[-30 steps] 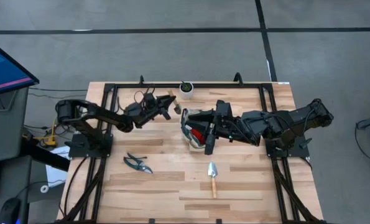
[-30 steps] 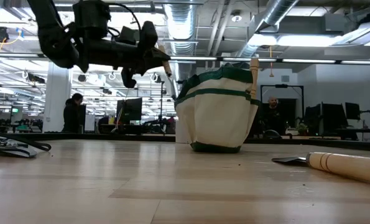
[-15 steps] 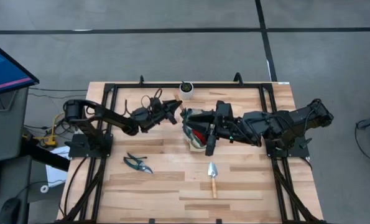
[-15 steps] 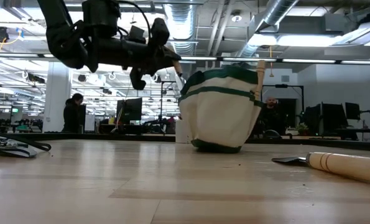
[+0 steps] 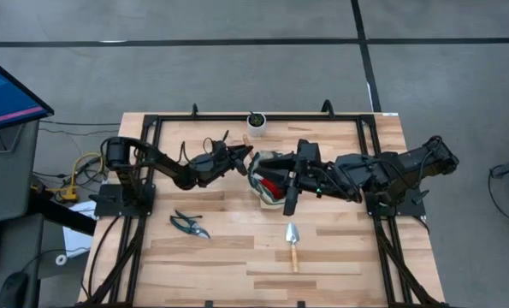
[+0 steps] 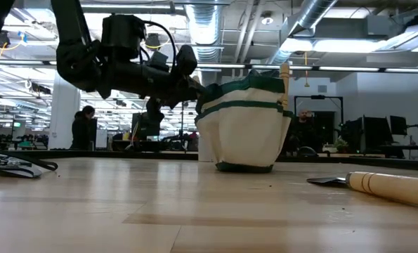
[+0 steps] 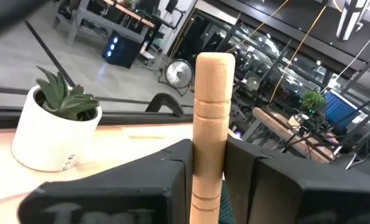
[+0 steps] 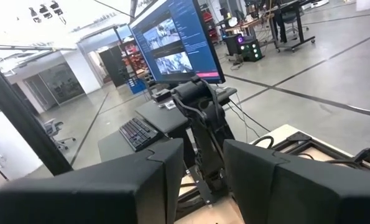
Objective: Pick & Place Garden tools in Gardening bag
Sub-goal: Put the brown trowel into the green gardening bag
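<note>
The cream gardening bag point(image 5: 263, 193) point(image 6: 244, 126) with green trim stands on its base mid-table. A red glove point(image 5: 274, 183) lies inside it, and a wooden handle point(image 6: 286, 81) sticks up at its right side. My left gripper point(image 5: 241, 156) point(image 6: 194, 86) point(image 7: 211, 149) is at the bag's left upper rim, shut on a trowel's wooden handle; the blade is hidden. My right gripper point(image 5: 267, 159) point(image 8: 204, 149) hovers above the bag's mouth, its fingers apart with nothing between them. Another trowel point(image 5: 293, 244) point(image 6: 391, 186) and the pruning shears point(image 5: 190, 225) lie flat on the table. My left gripper pinches the trowel's wooden handle point(image 7: 211, 124) between its two fingers, a short way below the rounded free end point(image 7: 216, 68), which sticks out beyond the fingers. The fingers reach in level from the table's left. The trowel is lifted clear of the table; its lower part is hidden.
A small white pot with a green plant point(image 5: 257, 121) point(image 7: 57, 127) stands at the table's far edge, just beyond the bag. Black frame rails point(image 5: 151, 171) run along the table's left and right sides. Bare wood lies along the near edge.
My left gripper has sunk and moved toward the table's right with the trowel, from open air left of the bag to the bag's left upper rim. The bag's top has rocked slightly. My right gripper has kept still.
</note>
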